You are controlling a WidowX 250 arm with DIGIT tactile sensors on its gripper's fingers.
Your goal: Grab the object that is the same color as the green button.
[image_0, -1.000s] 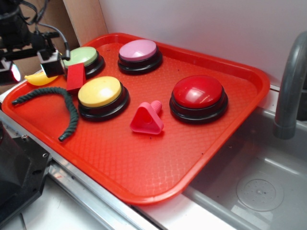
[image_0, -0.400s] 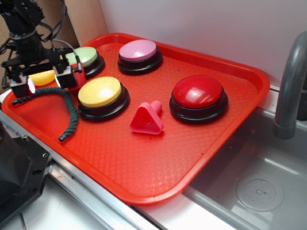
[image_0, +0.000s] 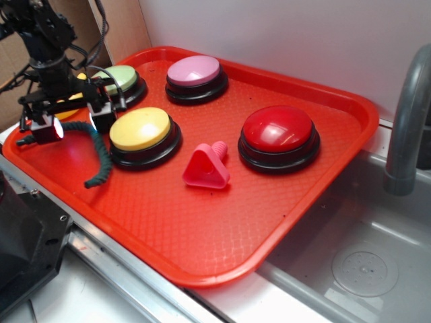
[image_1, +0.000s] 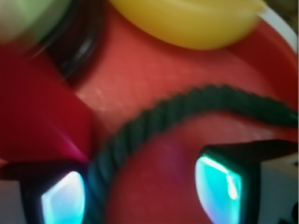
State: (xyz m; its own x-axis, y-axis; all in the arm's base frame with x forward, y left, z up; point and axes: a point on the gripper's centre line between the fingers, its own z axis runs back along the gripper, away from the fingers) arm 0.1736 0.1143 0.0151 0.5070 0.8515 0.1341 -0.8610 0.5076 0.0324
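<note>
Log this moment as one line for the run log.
phase: reaching for rope | gripper: open, straddling rope's bend | rope: flat on tray, not gripped | green button: behind gripper

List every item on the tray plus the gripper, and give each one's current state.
gripper: open, fingers straddling the rope
green rope: curved, lying flat on the tray
green button: upright, not pressed
yellow button: upright, untouched
pink button: upright, untouched
red button: upright, untouched
pink toy bolt: tipped on its side
banana: lying beyond the rope
</note>
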